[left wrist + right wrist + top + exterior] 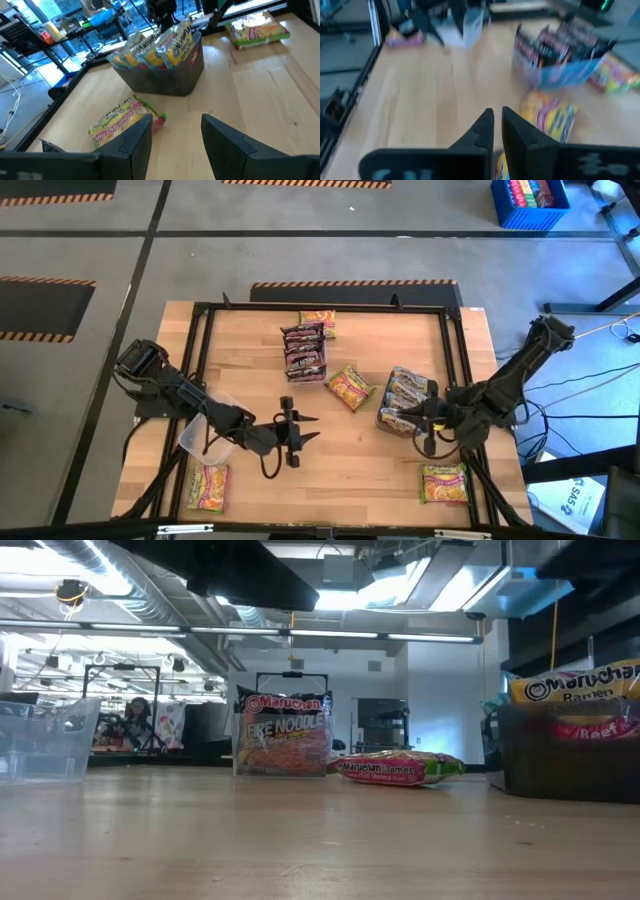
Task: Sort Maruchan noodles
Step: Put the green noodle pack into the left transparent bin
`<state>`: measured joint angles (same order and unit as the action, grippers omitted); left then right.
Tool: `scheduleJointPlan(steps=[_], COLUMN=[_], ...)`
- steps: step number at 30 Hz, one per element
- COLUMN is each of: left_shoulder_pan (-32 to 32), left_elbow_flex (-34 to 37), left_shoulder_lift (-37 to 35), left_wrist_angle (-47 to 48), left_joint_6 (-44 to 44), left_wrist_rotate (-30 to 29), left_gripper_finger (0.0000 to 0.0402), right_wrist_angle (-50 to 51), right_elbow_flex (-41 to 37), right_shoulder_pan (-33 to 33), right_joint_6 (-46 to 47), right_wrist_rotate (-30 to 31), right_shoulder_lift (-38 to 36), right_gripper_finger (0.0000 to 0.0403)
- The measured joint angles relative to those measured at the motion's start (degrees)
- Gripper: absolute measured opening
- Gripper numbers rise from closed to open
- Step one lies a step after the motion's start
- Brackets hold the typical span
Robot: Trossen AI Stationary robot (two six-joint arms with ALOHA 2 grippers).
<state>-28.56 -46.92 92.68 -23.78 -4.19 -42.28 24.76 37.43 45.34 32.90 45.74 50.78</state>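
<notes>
Low view: packet (284, 735) reads "Maruchan Fire Noodle".

You're looking at two matte black jointed arms, boxy at the base and slimmer toward the wrist. Both grippers have flat, wedge-shaped black fingers.

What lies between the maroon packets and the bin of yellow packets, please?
One loose yellow-pink packet, flat on the table, seen in the high view.
</notes>
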Motion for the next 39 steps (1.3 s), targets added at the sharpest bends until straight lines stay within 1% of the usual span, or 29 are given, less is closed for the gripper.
scheduleJointPlan(steps=[3,5,8,13,18,21,23,28,33,39], left_shoulder_pan=[0.0,0.2,0.2,0.3,-1.1,-1.3,-1.0,-0.5,-0.3,-0.7], left_elbow_flex=[0.0,-0.1,-0.1,-0.1,0.0,0.0,0.0,0.0,0.0,0.0], left_shoulder_lift=[0.0,0.8,2.7,6.9,11.5,12.3,12.3,12.3,12.3,12.3], left_wrist_angle=[2.6,2.9,2.8,2.7,-2.3,-2.6,-2.8,-2.3,-0.3,0.8], left_joint_6=[2.3,4.1,4.7,5.7,4.8,4.7,4.8,4.7,5.9,7.0], left_wrist_rotate=[0.0,0.5,1.9,2.9,4.5,4.6,4.2,4.3,4.2,4.3], left_gripper_finger=[0.0163,0.0163,0.0163,0.0163,0.0163,0.0163,0.0163,0.0163,0.0163,0.0163], right_wrist_angle=[-4.8,-6.9,-9.7,-12.3,-14.0,-16.5,-17.2,-15.9,-11.1,-8.6], right_elbow_flex=[0.2,0.2,0.2,0.2,0.2,0.4,1.4,6.5,11.9,13.6], right_shoulder_pan=[-0.8,-2.9,-7.3,-18.1,-28.5,-33.7,-36.6,-42.0,-47.5,-50.4], right_joint_6=[-4.6,-6.9,-10.4,-12.6,-12.3,-12.2,-12.3,-14.5,-14.6,-13.8], right_wrist_rotate=[1.6,0.4,-2.6,-11.8,-20.0,-25.8,-28.4,-29.0,-32.4,-34.6], right_shoulder_lift=[0.1,1.2,3.9,9.3,14.2,16.9,19.0,24.9,32.3,39.5], right_gripper_finger=[0.0019,0.0018,0.0018,0.0018,0.0018,0.0018,0.0018,0.0018,0.0018,0.0018])
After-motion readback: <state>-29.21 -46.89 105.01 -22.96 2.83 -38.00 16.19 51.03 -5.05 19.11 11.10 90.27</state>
